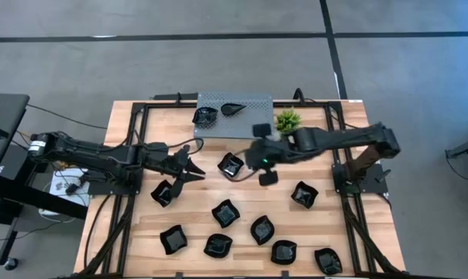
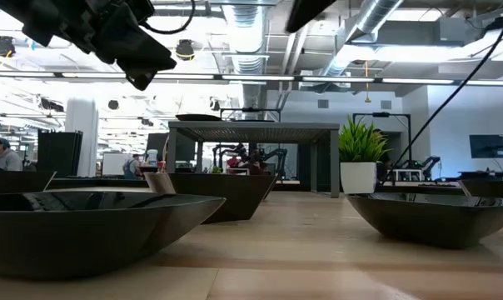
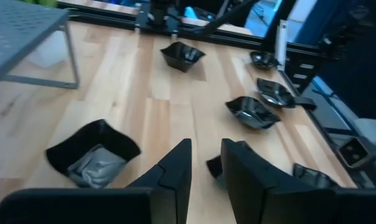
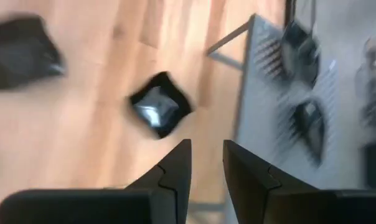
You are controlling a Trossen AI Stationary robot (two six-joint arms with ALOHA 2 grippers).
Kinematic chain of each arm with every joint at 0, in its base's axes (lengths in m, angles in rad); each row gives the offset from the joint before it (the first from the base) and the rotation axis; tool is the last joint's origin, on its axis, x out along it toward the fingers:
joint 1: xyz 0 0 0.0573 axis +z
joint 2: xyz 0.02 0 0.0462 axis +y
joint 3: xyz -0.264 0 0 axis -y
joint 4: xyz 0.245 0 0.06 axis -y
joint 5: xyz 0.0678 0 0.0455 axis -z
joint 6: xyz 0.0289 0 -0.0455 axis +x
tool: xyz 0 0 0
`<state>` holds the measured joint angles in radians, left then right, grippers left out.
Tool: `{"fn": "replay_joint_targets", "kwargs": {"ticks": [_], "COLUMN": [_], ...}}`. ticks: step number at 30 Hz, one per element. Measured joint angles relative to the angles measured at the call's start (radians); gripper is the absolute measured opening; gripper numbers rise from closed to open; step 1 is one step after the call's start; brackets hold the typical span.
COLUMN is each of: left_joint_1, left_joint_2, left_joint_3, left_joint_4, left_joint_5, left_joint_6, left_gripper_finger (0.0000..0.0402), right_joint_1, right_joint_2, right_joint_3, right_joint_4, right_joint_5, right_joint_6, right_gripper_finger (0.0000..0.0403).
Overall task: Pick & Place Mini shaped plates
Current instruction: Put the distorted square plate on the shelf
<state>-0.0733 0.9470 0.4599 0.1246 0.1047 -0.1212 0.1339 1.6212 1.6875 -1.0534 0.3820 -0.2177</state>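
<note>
Right gripper [image 1: 259,155] centre frame, fingers a narrow gap apart, empty – nearest glossy black wavy-edged mini plate [image 1: 231,165] just left of it. Left gripper [image 1: 189,165] centre-left, slightly parted, empty. Risk: grippers near each other, could clash. Grey perforated metal stand [image 1: 253,122] w/ two plates up top; bare wood between.

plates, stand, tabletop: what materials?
Plates: glossy black, bright ceiling glints in the low view; glazed ceramic or hard plastic, can't tell which.
Stand: grey perforated sheet metal, matte, by its hole grid and thin legs.
Tabletop: pale wood planks, grain and seams visible.
</note>
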Motion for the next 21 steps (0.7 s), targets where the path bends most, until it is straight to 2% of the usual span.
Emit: {"fn": "replay_joint_targets", "kwargs": {"ticks": [3,6,10,12,15,18,21], "left_joint_1": [-0.029,-0.047,-0.049,-0.042,-0.042,-0.042,-0.036], "left_joint_2": [0.0,0.0,0.0,0.0,-0.002,-0.014,-0.037], "left_joint_3": [0.0,0.0,0.0,0.0,0.0,0.001,0.001], "left_joint_4": [0.001,0.002,0.005,0.008,0.008,0.01,0.003], "left_joint_5": [0.0,0.0,-0.001,-0.002,-0.004,-0.003,-0.004], "left_joint_6": [0.001,0.007,0.01,0.009,0.009,0.012,0.012], "left_gripper_finger": [0.0088,0.0088,0.0088,0.0088,0.0088,0.0088,0.0088], "right_joint_1": [0.033,0.044,0.029,0.011,-0.031,-0.078,-0.115], "right_joint_2": [-0.059,-0.087,-0.084,-0.048,0.042,0.135,0.21], "right_joint_3": [-0.096,-0.268,-0.502,-0.571,-0.594,-0.57,-0.514], "right_joint_4": [0.009,0.119,0.457,0.652,0.822,0.897,0.826], "right_joint_5": [-0.032,-0.039,-0.041,-0.051,-0.111,-0.142,-0.197], "right_joint_6": [0.142,0.189,0.094,0.009,-0.097,-0.151,-0.171], "right_gripper_finger": [0.0086,0.0086,0.0086,0.0086,0.0086,0.0087,0.0091]}}
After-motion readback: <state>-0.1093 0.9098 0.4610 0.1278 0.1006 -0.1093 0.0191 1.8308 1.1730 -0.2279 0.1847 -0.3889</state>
